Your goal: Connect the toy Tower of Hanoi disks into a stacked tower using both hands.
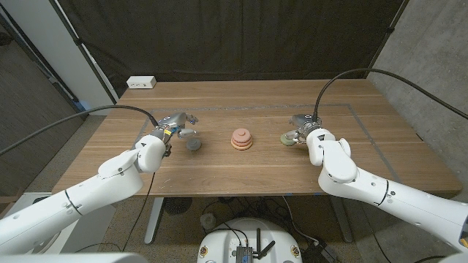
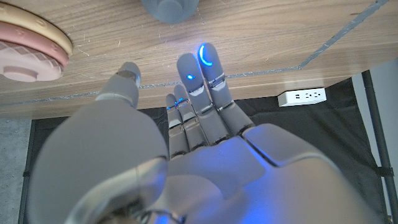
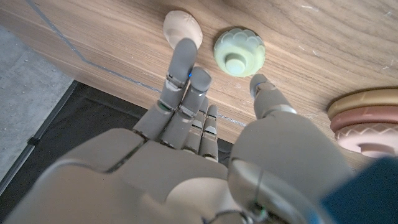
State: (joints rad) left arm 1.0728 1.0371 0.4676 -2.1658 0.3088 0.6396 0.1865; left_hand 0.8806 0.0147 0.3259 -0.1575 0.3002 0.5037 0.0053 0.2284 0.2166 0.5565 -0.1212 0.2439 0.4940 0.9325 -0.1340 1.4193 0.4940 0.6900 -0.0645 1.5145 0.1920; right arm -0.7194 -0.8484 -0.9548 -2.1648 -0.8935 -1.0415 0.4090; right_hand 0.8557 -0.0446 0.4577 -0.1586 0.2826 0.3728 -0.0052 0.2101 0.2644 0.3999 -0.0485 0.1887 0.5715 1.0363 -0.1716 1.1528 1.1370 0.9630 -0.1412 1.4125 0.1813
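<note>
- Wooden tabletop (image 1: 219,172): stacked disks (image 1: 241,139) at centre.
- My left hand (image 1: 175,126) spread, empty; grey disk (image 1: 194,145) just beside.
- My right hand (image 1: 301,128) spread, empty; green disk (image 3: 239,52) near fingertips (image 3: 185,51).

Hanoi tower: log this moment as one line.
stack: partly built, table centre | left hand: open beside grey disk | right hand: open beside green disk

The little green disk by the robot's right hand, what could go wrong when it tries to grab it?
The green disk is small and lies flat, so the open right hand might nudge it away instead of lifting it. A cream piece lies close beside it and could get bumped. The partly built tower stands loose mid-table, so a clumsy placement might knock it over.
</note>
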